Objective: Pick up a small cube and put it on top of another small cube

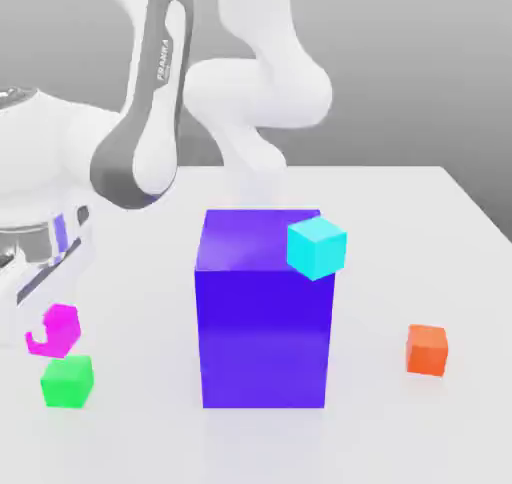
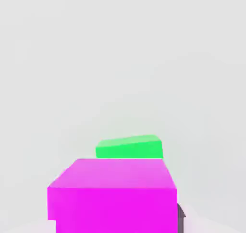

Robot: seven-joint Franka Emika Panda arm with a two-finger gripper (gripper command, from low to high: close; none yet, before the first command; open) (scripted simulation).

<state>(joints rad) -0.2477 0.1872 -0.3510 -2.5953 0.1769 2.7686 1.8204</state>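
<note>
**Ana:** Nearest the lens in the hand view is the small bright magenta cube (image 2: 113, 193), plain-faced, with the small bright green cube (image 2: 129, 148) just past its far edge.

**Ben:** So is the magenta cube held?

**Ana:** I'd say so. The gripper (image 1: 50, 324) is closed on the magenta cube (image 1: 58, 330), which is between its fingers, lifted off the white surface (image 1: 420, 222). In the exterior view it hangs just above the green cube (image 1: 67, 381), a little toward that view's left, with a small gap between the two.

**Ben:** Why hold it there?

**Ana:** My guess is that keeping it raised lets it clear the green cube's top face before it comes down. It looks not quite centred yet, so it may need a small sideways correction first.

**Ben:** Anything in the way?

**Ana:** Not close by. The big purple block (image 1: 262, 317), with a cyan cube (image 1: 317, 248) at its upper corner, stands well apart, and the small orange cube (image 1: 427, 350) sits farther toward the exterior view's right. The risk is an off-centre release that tips the magenta cube off.
</note>
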